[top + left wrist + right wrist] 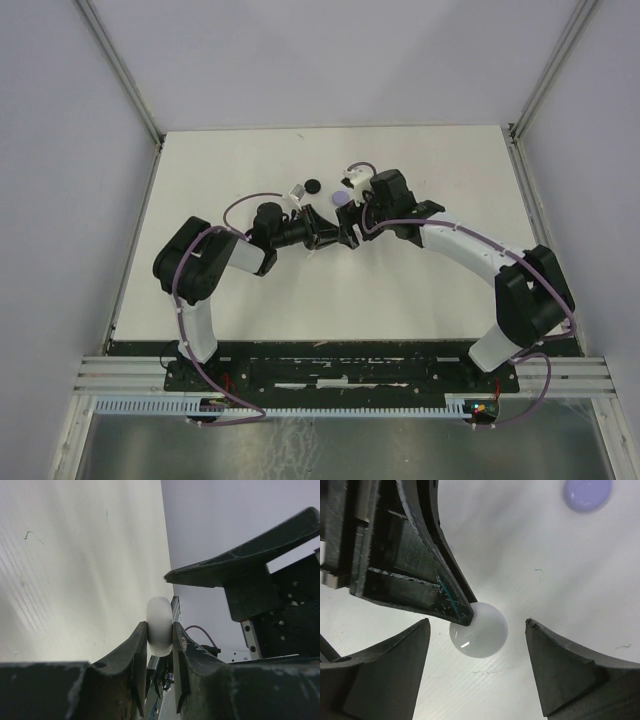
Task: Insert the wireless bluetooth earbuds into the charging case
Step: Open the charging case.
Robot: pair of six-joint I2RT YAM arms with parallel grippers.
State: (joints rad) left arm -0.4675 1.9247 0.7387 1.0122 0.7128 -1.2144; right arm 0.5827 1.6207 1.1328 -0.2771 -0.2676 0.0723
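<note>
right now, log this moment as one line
left gripper: shut on white round piece | right gripper: open, fingers either side of same piece | lilac disc: loose on table

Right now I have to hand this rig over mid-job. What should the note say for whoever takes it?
Left gripper: shut on the white disc, one finger on each flat face.
Right gripper: open, with a finger on each side of that same disc and touching neither side.
On the table: a lilac disc just beyond the grippers and a black disc further back. The small pale bits near them are too small to identify.
Done: no earbud can be seen seated in anything.
Left: find the buds and insert them all.
</note>
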